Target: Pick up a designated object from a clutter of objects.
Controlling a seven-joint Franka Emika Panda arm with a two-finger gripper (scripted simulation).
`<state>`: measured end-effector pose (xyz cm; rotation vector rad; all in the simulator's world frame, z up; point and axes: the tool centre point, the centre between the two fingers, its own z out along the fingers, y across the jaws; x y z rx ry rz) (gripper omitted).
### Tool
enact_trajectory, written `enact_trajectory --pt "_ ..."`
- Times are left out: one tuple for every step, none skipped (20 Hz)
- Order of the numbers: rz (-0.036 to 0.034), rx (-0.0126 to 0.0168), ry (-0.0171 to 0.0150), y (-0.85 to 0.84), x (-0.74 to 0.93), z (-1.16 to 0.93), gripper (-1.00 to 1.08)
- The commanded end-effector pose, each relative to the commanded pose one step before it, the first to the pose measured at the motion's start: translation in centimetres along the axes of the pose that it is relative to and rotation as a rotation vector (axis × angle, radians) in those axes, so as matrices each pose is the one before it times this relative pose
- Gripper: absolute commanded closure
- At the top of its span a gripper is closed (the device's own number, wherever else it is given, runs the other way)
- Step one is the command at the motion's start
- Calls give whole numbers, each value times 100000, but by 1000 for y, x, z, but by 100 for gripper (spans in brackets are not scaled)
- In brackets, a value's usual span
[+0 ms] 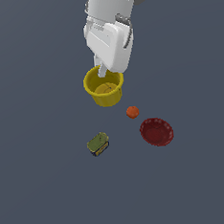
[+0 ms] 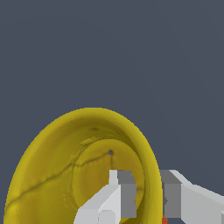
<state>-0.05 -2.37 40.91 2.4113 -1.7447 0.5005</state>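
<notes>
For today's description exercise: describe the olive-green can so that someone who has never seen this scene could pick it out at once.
Start at the white gripper over the yellow cup-bowl. Go toward the bottom of the exterior view, past the orange ball, to the olive-green can lying apart on the floor. It alone is green and labelled; the dark red bowl is round and flat.

Plain dark grey-blue floor (image 1: 44,196): orange ball (image 1: 132,112) beside a dark red bowl (image 1: 156,131), green can (image 1: 98,144) toward the exterior view's left.
</notes>
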Motion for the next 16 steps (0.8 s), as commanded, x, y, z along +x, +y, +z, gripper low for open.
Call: enact_trajectory --pt "49 166 -37 -356 -406 -2087 108" --pt "0 0 0 -131 -144 -667 108" --pt "-57 -2 -39 -144 -152 -606 108" --pt "-41 -3 -26 -132 -137 -563 108" --pt "0 0 0 -110 -111 -523 108" --pt "0 0 0 -101 -100 -472 108" --pt "-62 -6 -31 -113 -113 -408 108" --pt "0 0 0 -84 -76 -368 108" --pt "0 0 0 -75 -64 -315 108" --pt "0 0 0 -67 -51 -262 108" --pt "0 0 0 -60 -37 -208 108" --pt "0 0 0 -52 -23 -154 108" --pt "-45 -22 47 -66 -50 -102 108" --pt "0 0 0 -36 4 -48 108" --pt "0 0 0 -24 12 -6 108" --pt "0 0 0 -8 6 4 108"
